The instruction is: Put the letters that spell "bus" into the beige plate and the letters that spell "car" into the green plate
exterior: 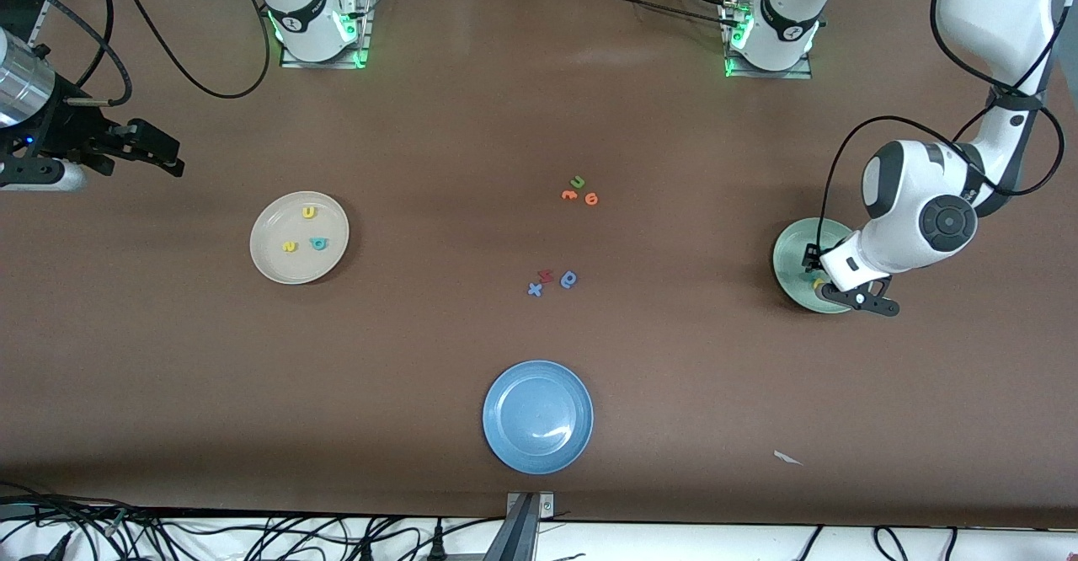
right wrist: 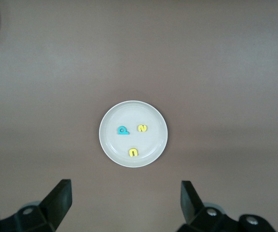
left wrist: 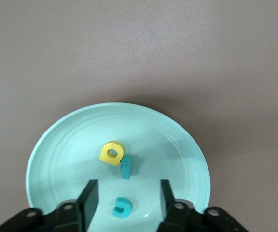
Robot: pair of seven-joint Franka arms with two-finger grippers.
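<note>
My left gripper (left wrist: 128, 200) hangs low over the green plate (left wrist: 62, 154), open. The teal c (left wrist: 122, 207) lies loose on the plate between its fingers, touching neither. Beside it on the plate are the yellow a (left wrist: 112, 153) and the teal r (left wrist: 125, 167), which stands on edge against the a. In the front view the left gripper (exterior: 829, 285) covers part of the green plate (exterior: 792, 249). The beige plate (exterior: 269, 258) holds the yellow u (exterior: 309, 212), yellow s (exterior: 290, 246) and teal b (exterior: 317, 243). My right gripper (exterior: 168, 155) waits open, raised near the right arm's end of the table.
Mid-table lie two orange letters with a green u (exterior: 578, 182). Nearer the front camera lie a red s, a blue x and a blue round letter (exterior: 568, 280). A blue plate (exterior: 537, 416) sits near the front edge. A white scrap (exterior: 787, 457) lies toward the left arm's end.
</note>
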